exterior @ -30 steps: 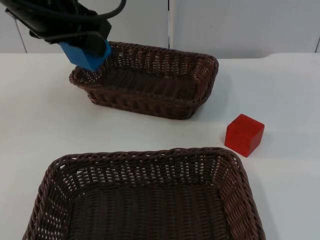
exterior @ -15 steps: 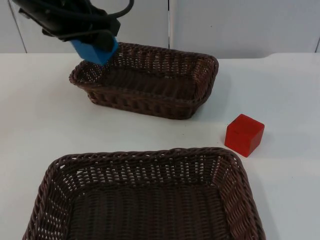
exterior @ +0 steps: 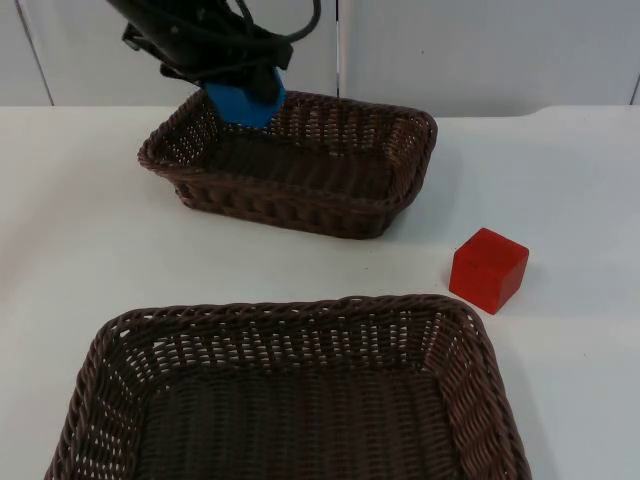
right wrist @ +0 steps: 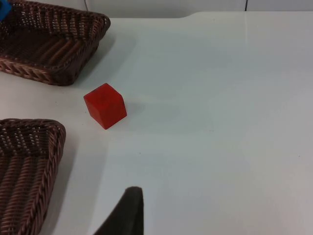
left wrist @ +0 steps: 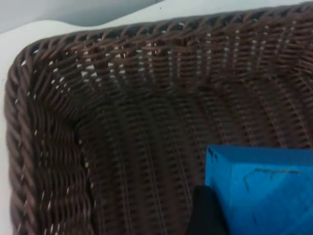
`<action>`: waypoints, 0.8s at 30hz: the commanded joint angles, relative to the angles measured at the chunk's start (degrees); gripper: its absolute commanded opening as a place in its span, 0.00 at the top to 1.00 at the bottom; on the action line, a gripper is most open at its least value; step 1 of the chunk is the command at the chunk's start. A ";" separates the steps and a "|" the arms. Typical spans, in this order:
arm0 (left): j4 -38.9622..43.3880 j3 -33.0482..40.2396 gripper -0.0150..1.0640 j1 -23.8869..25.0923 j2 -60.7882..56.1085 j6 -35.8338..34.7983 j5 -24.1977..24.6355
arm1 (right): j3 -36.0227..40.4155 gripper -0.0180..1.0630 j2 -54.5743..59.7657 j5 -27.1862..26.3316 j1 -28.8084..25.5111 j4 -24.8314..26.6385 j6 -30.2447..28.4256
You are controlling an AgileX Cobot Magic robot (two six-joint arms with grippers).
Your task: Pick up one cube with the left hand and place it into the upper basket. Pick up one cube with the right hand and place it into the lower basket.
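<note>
we hold blue cube (exterior: 246, 102) in left gripper (exterior: 232, 88), fingers clamped on it, above upper basket (exterior: 400, 190). next, probably: lower, release. right gripper waits, fingers open; red cube (exterior: 488, 269) on bench (exterior: 80, 250), beside lower basket (exterior: 480, 370).

Two baskets (exterior: 300, 160) (exterior: 290, 400), two cubes (exterior: 246, 103) (exterior: 488, 269) (blue, red).

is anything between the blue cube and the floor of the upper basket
Nothing visible. The left end effector holds the blue cube above the upper basket, already past its near-left rim; the left wrist view shows only bare wicker floor below it. The right end effector waits over the table, apart from the red cube.
</note>
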 commanded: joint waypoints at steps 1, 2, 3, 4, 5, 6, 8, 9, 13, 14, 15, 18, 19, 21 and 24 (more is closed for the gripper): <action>-1.13 -3.03 0.99 0.09 2.65 0.01 0.03 | 0.41 0.01 -0.22 -0.21 -0.37 -0.11 -0.09; -1.13 -3.03 0.99 0.09 2.65 0.01 0.03 | 0.41 0.01 -0.22 -0.21 -0.37 -0.11 -0.09; -1.17 -4.38 0.99 0.09 4.34 0.01 -0.19 | 0.41 0.01 -0.22 -0.21 -0.37 -0.11 -0.09; -1.48 -4.87 0.99 0.09 5.43 0.01 -0.34 | 0.41 0.01 -0.22 -0.21 -0.37 -0.11 -0.09; -1.46 -5.49 0.99 0.09 6.19 0.01 -0.59 | 0.41 0.01 -0.22 -0.21 -0.37 -0.11 -0.09; -1.46 -5.49 0.99 0.09 6.19 0.01 -0.59 | 0.41 0.01 -0.22 -0.21 -0.37 -0.11 -0.09; -1.46 -5.80 0.99 0.09 7.64 0.29 -1.44 | 0.41 0.01 -0.22 -0.21 -0.37 -0.11 -0.09; -1.46 -5.80 0.99 0.09 8.28 0.29 -1.79 | 0.41 0.01 -0.22 -0.21 -0.37 -0.11 -0.09; -1.98 -5.80 0.99 0.09 9.82 0.42 -1.92 | 0.41 0.01 -0.22 -0.21 -0.37 -0.11 -0.09; -1.98 -5.80 0.99 0.09 10.08 0.63 -2.06 | 0.41 0.01 -0.22 -0.21 -0.37 -0.11 -0.09; -2.22 -5.80 0.99 0.09 10.26 0.79 -2.33 | 0.41 0.01 -0.22 -0.21 -0.37 -0.11 -0.09; -2.39 -5.80 0.99 0.09 10.46 0.92 -2.56 | 0.41 0.01 -0.22 -0.21 -0.37 -0.11 -0.09; -2.51 -5.80 0.99 0.09 10.61 1.03 -2.69 | 0.41 0.01 -0.22 -0.21 -0.37 -0.11 -0.09; -2.60 -5.80 0.98 0.09 10.61 1.03 -2.94 | 0.41 0.01 -0.22 -0.21 -0.37 -0.11 -0.09; -2.74 -5.80 0.81 -0.16 10.61 1.03 -3.35 | 0.41 0.01 -0.22 -0.21 -0.37 -0.11 -0.09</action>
